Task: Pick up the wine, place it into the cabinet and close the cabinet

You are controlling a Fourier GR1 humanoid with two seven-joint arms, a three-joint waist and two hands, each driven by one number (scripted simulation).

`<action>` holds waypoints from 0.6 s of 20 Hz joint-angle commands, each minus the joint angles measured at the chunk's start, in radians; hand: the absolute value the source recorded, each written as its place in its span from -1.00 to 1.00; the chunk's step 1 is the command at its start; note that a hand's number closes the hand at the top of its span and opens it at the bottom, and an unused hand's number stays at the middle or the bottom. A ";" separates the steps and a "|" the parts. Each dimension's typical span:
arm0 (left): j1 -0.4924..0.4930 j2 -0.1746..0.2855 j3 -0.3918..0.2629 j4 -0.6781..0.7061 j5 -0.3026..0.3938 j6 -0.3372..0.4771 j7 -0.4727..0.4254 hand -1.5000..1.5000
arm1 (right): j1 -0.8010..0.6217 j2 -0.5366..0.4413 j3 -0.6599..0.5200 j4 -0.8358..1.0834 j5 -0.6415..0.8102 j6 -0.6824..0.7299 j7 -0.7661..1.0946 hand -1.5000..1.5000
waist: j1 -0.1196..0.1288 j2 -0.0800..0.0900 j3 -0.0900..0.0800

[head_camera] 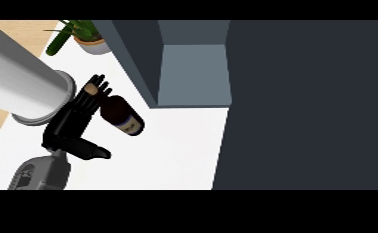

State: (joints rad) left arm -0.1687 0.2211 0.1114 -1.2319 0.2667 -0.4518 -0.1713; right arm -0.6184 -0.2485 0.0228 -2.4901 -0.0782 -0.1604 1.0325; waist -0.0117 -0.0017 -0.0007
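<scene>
1. Currently, left hand point(68, 126): fingers near straight, lying along the neck of the wine point(122, 115); thumb splayed clear.
2. Wine tilted, base toward 5 o'clock.
3. Open cabinet point(193, 74) at wine's 1 o'clock.

The wine bottle point(118, 111) is dark brown with a tan top and a pale label point(130, 126) touched with blue. The robot hand point(70, 124) is black, on a grey forearm point(40, 173). The cabinet point(295, 102) is dark slate, its inside point(193, 74) a lighter blue-grey. The surface point(177, 147) is plain white. At upper left are a green plant point(74, 29) in a light grey pot point(96, 46), a tan wood-grained strip point(26, 32), and a large cylinder point(26, 84) in pale grey.
</scene>
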 commanded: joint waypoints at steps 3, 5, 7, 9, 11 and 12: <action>-0.035 0.011 0.022 0.160 -0.033 -0.034 -0.086 -1.00 | -0.050 -0.010 -0.026 -0.067 -0.068 -0.031 0.117 -1.00 | 0.004 0.000 0.000; -0.070 -0.011 0.008 0.256 -0.081 -0.021 -0.147 -1.00 | 0.039 -0.001 -0.021 -0.127 -0.080 -0.003 0.067 -1.00 | -0.002 0.001 0.000; -0.101 -0.002 0.021 0.359 -0.104 -0.039 -0.234 -1.00 | -0.023 -0.004 0.000 -0.102 -0.055 -0.031 0.113 -1.00 | -0.006 0.002 -0.001; -0.116 0.038 0.041 0.385 -0.079 -0.098 -0.233 -1.00 | 0.023 -0.006 -0.021 -0.100 -0.061 -0.009 0.064 -1.00 | -0.001 0.002 0.000; -0.115 0.009 0.027 0.433 -0.093 -0.085 -0.231 -1.00 | 0.024 -0.019 -0.049 -0.125 -0.113 0.002 0.084 -1.00 | -0.005 0.001 0.000; -0.126 -0.013 0.028 0.475 -0.118 -0.064 -0.307 -1.00 | -0.027 -0.026 -0.042 -0.084 -0.090 -0.007 0.090 -1.00 | -0.004 0.002 -0.001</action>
State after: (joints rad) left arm -0.2711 0.2257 0.1363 -0.8701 0.1808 -0.5118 -0.3851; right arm -0.6377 -0.2594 0.0151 -2.4851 -0.0786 -0.1663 1.0331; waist -0.0138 -0.0003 -0.0010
